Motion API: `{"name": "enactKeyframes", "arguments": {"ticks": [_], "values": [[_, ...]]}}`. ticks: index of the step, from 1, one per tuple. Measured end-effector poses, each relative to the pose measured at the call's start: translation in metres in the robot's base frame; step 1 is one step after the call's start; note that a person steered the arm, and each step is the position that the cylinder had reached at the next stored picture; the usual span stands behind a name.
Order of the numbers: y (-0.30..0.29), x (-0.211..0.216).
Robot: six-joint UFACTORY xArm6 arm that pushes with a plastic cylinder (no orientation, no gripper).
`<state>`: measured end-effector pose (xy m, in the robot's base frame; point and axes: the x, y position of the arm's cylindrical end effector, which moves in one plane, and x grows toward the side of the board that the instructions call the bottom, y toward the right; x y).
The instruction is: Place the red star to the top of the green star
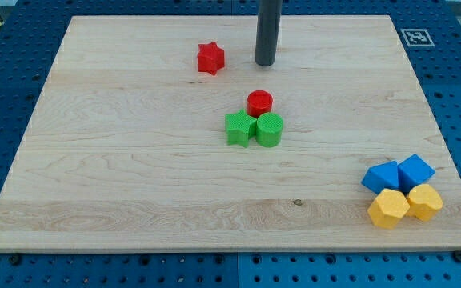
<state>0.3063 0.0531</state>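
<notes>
my tip (265,63) upright at far centre, bare rod holding nothing | just right of red star (210,58) | red cylinder (259,102) touching green star (239,129) and green cylinder (269,130) nearer

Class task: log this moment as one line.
tip: right of red star, apart | green star: touching green cylinder, red cylinder | red star: upper left of cluster

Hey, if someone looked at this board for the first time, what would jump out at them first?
Probably my tip, the dark rod coming down near the view's top centre, with the red star just to its left, apart from it. Next, the tight cluster mid-board: a red cylinder above the green star and a green cylinder. Then the four blocks huddled at the bottom right, two blue above two yellow.
</notes>
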Motion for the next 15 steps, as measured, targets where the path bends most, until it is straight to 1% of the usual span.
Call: {"name": "enactKeyframes", "arguments": {"ticks": [1,2,3,4,5,6,7,8,9,10,13,15], "values": [[0.0,-0.014],[-0.018,-0.034],[-0.039,-0.065],[-0.082,-0.076],[-0.117,-0.073],[-0.118,-0.07],[-0.118,-0.066],[-0.118,-0.048],[-0.118,-0.048],[-0.113,-0.031],[-0.104,0.003],[-0.083,-0.006]]}}
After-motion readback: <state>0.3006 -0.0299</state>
